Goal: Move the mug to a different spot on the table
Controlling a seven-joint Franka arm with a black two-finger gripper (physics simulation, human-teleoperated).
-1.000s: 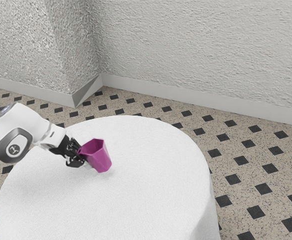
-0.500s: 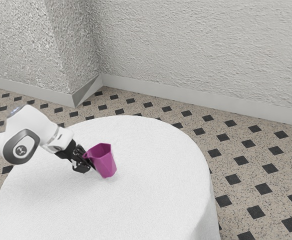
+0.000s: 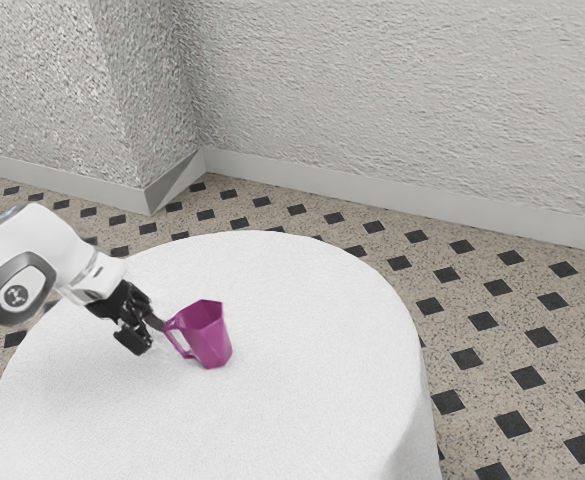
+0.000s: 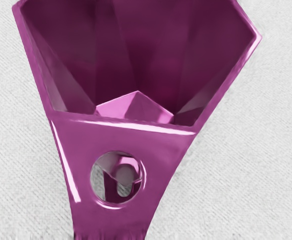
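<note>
The magenta faceted mug (image 3: 209, 336) stands upright on the round white table (image 3: 312, 400), near its middle. Its handle (image 3: 176, 335) points toward the exterior view's left, at my gripper (image 3: 152, 329). The gripper is open, low over the table, its fingertips just at the handle's end. In the wrist view the mug (image 4: 136, 60) is right in front of the hand, its mouth open toward the camera. The flat handle (image 4: 118, 150), pierced by a round hole, runs down toward the hand.
The table top stretches wide to the exterior view's right and toward the front of the mug. Around the table lies a tiled floor (image 3: 492, 300), with a rough white wall (image 3: 392, 90) behind.
The mug went from tilted and lifted to upright on the table. My gripper let go of it and drew back slightly toward the exterior view's left.
</note>
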